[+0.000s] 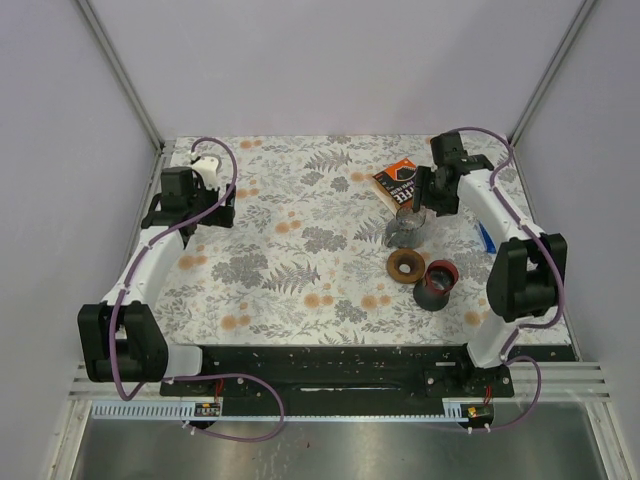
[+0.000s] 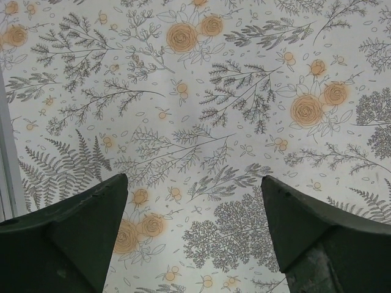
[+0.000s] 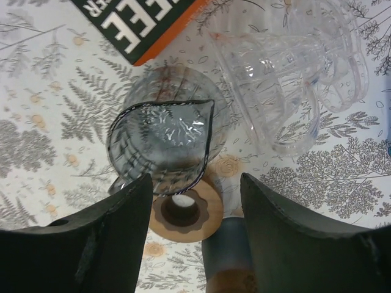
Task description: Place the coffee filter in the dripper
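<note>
The right gripper (image 3: 195,178) is partly open and holds nothing. The glass jug lies just beyond its fingertips, with the dripper (image 3: 287,79) to the jug's right.

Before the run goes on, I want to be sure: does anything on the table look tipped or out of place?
The clear dripper seems to lie on its side beside the jug, rather than upright. Nothing looks spilled or broken.

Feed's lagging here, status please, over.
Left tool open over tablecloth. Right tool open, empty, above glass server. Dripper beside it, no filter inside; filter pack lies beyond.
</note>
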`<control>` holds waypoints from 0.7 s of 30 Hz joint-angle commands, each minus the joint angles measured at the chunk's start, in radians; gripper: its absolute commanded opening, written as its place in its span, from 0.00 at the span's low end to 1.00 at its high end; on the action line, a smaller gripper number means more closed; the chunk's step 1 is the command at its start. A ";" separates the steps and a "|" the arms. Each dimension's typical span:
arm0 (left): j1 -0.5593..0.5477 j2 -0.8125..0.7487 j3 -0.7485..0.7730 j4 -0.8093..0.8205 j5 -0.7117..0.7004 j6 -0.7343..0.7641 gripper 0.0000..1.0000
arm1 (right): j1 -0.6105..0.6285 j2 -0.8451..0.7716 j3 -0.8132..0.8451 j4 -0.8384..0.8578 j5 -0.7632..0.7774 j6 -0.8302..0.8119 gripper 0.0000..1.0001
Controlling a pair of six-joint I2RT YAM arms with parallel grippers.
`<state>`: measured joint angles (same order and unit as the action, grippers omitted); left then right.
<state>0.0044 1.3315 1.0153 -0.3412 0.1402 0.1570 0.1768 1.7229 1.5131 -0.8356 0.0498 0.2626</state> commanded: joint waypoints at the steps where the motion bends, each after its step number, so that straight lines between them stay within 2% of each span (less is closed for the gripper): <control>1: 0.002 -0.026 0.045 -0.010 -0.017 0.013 0.94 | 0.003 0.072 0.051 0.006 0.047 -0.023 0.64; 4: 0.002 -0.014 0.052 -0.013 -0.010 0.004 0.94 | 0.006 0.105 0.050 0.035 -0.010 -0.020 0.54; 9: 0.000 -0.005 0.057 -0.019 -0.005 0.006 0.94 | 0.018 0.151 0.048 0.061 0.004 -0.025 0.44; 15: 0.000 0.000 0.066 -0.033 -0.010 0.012 0.94 | 0.056 0.176 0.065 0.072 -0.002 -0.028 0.17; 21: 0.002 -0.006 0.077 -0.053 -0.036 0.029 0.94 | 0.160 0.214 0.133 0.082 -0.085 -0.103 0.01</control>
<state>0.0040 1.3308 1.0401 -0.3943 0.1333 0.1627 0.2569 1.9137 1.5547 -0.7902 0.0574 0.2165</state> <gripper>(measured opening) 0.943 0.071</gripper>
